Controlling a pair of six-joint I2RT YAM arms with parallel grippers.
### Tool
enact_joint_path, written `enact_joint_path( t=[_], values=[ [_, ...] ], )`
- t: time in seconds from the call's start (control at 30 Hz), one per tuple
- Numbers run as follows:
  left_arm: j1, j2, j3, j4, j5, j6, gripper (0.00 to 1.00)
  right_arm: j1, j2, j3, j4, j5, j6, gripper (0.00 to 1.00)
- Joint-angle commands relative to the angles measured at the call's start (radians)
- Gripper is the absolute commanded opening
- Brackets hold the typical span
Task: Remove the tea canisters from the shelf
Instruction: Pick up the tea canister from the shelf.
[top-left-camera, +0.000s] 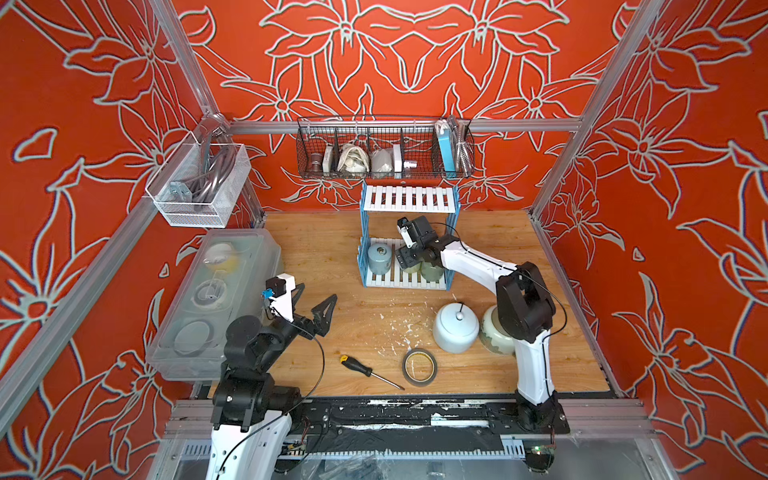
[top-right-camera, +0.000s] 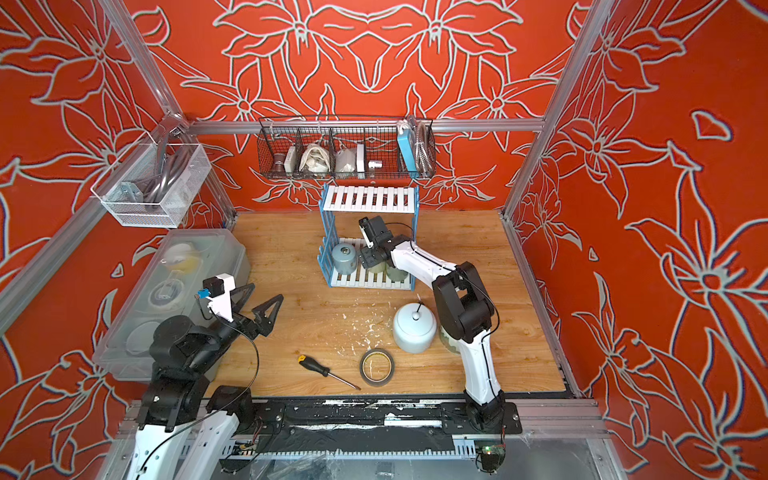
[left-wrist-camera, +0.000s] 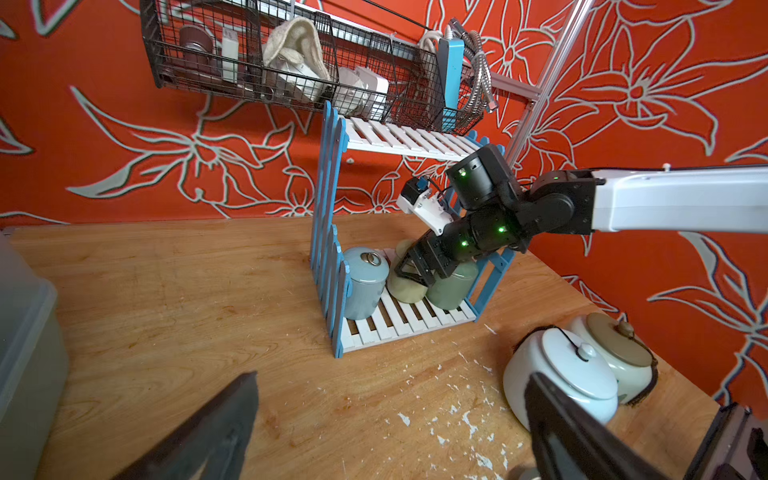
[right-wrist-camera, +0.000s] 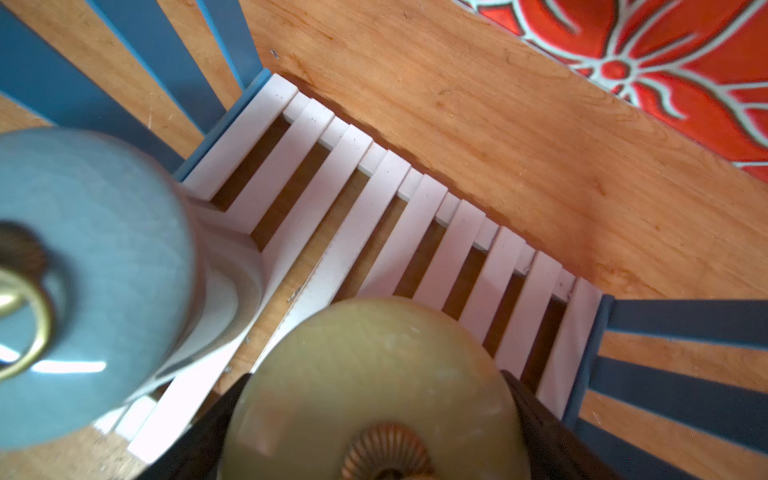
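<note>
Grasp on the middle canister of the lower tier: the right gripper (left-wrist-camera: 413, 276) reaches into the shelf (left-wrist-camera: 332, 232) from its open front, and its dark fingers (right-wrist-camera: 216, 415) lie against opposite sides of the pale yellow-green canister (right-wrist-camera: 374, 374), closed on it at about lid height. The grey-blue canister (left-wrist-camera: 365, 282) stands just beside this gripper on the side toward the left arm, and the sage green canister (left-wrist-camera: 451, 291) just beside it on the other side, partly under the wrist. Well behind the gripper, near its arm's base, the large white canister (top-left-camera: 456, 328) and the cream canister (left-wrist-camera: 619, 349) with its olive lid stand on the table, off the shelf. The left gripper (top-left-camera: 311, 301) hangs wide and empty above the table, well apart from the shelf. The jars look like glazed ceramic, so probably rigid, smooth enough to slip, fairly heavy and breakable. Their lids may sit loose, so a hold across the body below the lid seems safer than the knob. With neighbours close on both sides and the upper board overhead, a low, straight pull toward the front appears best
</note>
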Motion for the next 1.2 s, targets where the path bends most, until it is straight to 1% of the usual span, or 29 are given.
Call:
enact_joint_path(
  t=[0.0,0.07,0.17,0.27,0.4,0.53,0.63,0.77,0.9,1.0,1.13,1.17],
  values=[
    [-0.004,-0.012,0.007,0.008,0.004,0.015,0.99,-0.001,-0.115,0.004,0.009,0.016,0.031,0.59],
    [0.001,-0.004,0.011,-0.001,0.006,0.016,0.99,0.0,-0.138,0.003,0.0,0.006,0.038,0.59],
    [-0.007,-0.011,0.008,-0.003,-0.022,0.016,0.99,0.002,-0.178,0.001,-0.01,-0.002,0.029,0.58],
    [-0.001,-0.009,0.004,0.011,0.02,0.013,0.99,0.008,-0.228,-0.025,-0.005,-0.008,0.042,0.57],
    [-0.002,-0.006,0.008,-0.002,-0.024,0.017,0.99,0.026,-0.282,-0.029,-0.034,-0.021,0.025,0.56],
    [0.003,-0.002,0.002,0.011,0.025,0.013,0.99,0.046,-0.346,-0.078,-0.016,-0.015,0.024,0.54],
    [0.002,0.0,0.008,-0.002,-0.021,0.016,0.99,0.057,-0.369,-0.078,-0.038,-0.009,0.011,0.53],
    [0.004,0.001,0.001,0.014,0.024,0.013,0.99,0.068,-0.41,-0.118,-0.03,0.003,0.016,0.52],
    [0.001,0.003,0.004,0.004,-0.021,0.016,0.99,0.088,-0.45,-0.127,-0.057,0.006,0.001,0.51],
    [0.004,0.005,0.0,0.016,0.024,0.013,0.99,0.107,-0.494,-0.17,-0.045,0.014,0.002,0.5],
    [0.004,0.009,0.006,-0.002,-0.027,0.019,0.99,0.141,-0.539,-0.204,-0.065,0.009,-0.005,0.5],
    [0.002,0.006,0.003,0.006,-0.019,0.018,0.99,0.15,-0.556,-0.227,-0.055,0.011,-0.007,0.5]
  ],
)
